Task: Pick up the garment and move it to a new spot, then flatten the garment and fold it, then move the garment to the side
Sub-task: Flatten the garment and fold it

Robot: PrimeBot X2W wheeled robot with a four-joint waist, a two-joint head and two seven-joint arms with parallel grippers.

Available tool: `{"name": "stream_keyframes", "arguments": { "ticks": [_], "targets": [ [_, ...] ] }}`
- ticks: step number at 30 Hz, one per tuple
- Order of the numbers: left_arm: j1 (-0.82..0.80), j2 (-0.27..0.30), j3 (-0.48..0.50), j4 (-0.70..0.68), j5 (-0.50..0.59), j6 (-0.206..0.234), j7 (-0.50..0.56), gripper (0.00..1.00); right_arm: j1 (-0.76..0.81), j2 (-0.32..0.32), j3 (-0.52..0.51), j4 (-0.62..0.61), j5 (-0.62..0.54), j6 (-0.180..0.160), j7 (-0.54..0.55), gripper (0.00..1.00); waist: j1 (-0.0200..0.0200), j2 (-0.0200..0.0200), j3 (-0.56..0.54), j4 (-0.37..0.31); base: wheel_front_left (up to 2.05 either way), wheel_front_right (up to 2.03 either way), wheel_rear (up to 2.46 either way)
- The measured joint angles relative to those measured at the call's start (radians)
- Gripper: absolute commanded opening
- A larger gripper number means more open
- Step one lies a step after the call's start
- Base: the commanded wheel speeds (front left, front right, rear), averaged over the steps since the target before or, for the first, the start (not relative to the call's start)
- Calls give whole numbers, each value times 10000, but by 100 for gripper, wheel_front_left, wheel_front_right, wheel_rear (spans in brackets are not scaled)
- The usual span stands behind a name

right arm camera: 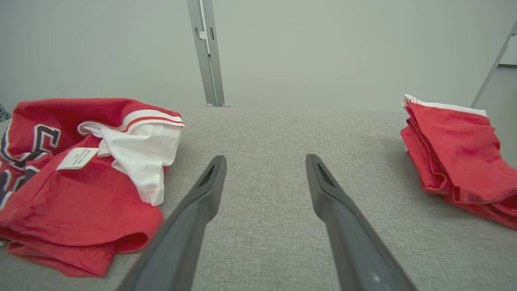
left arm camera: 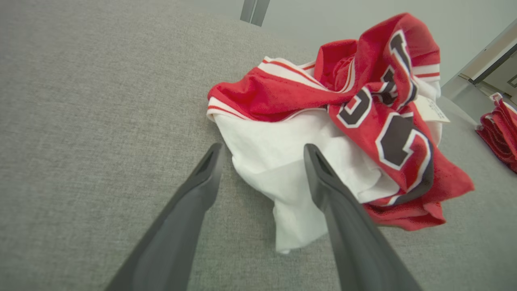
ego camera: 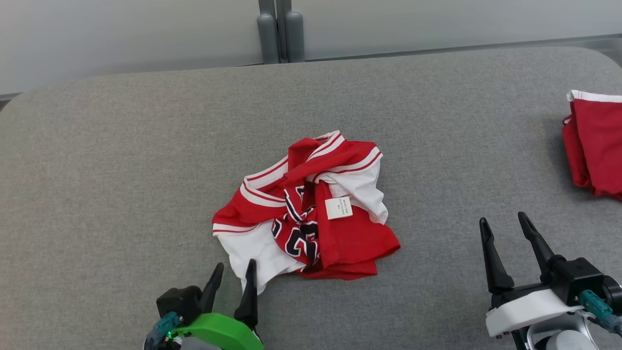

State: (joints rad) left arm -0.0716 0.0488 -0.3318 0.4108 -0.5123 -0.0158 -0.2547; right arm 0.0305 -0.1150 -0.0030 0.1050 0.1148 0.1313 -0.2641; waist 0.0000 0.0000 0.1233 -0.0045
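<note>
Garment [ego camera: 306,209] in a crumpled red-and-white heap at the middle of the grey bench [ego camera: 121,146], not yet lifted. Opening step in hand, by the look of it: pick up and carry to a new spot, with flattening, folding and setting aside all to come. Shares the bench with a second red pile [ego camera: 595,146], stacked well apart at the robot's far right. Meets the left gripper [ego camera: 235,265] at its near edge, fingers spread wide and holding nothing, tips just at the white fold [ego camera: 252,253] trailing toward the robot, that fold lying between them in the left wrist view. Leaves the right gripper [ego camera: 502,218] out over bare grey surface between heap and pile, fingers likewise spread and empty, clear of both. Shows a small white label [ego camera: 338,207] face up near the heap's centre. Calls next, most likely, for a short push forward and down by the left fingers, then a pinch on the white fold, deep enough to catch more than one layer; probably also for the right arm to stay where it is, for a one-sided dangle rather than a two-point lift.
</note>
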Motion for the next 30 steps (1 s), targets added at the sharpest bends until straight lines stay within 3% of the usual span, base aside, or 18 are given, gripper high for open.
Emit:
{"name": "stream_keyframes", "arguments": {
  "ticks": [5, 7, 14, 17, 23, 30],
  "targets": [
    [-931, -4, -825, 1411, -855, 163, 334, 100, -149, 12, 63, 36, 56, 0, 0, 100, 0, 0, 243, -216, 0, 0, 0],
    [-1144, -10, -989, 1824, -976, 180, 305, 0, -169, 17, 82, 71, 58, 0, 0, 100, 0, 0, 282, -307, 0, 0, 0],
    [-2005, 36, -930, 2554, -1367, 63, 100, 0, -362, 40, 119, 100, 86, 0, 0, 100, 0, 0, 337, -621, 0, 0, 0],
    [-2825, 412, -564, 2533, -1076, 201, -19, 0, -418, 42, 186, 125, 117, 0, 0, 100, 0, 0, 378, -790, 0, 0, 0],
    [-4926, 1549, 134, 1793, 408, 690, -67, 0, -624, 52, 234, 115, 159, 0, 0, 100, 0, 0, 558, -1223, 0, 0, 0],
    [-6604, 1825, 1012, 1335, 1785, 970, -65, 0, -796, 38, 203, 174, 249, 0, 0, 100, 0, 0, 1031, -1572, 0, 0, 0]
  ]
}}
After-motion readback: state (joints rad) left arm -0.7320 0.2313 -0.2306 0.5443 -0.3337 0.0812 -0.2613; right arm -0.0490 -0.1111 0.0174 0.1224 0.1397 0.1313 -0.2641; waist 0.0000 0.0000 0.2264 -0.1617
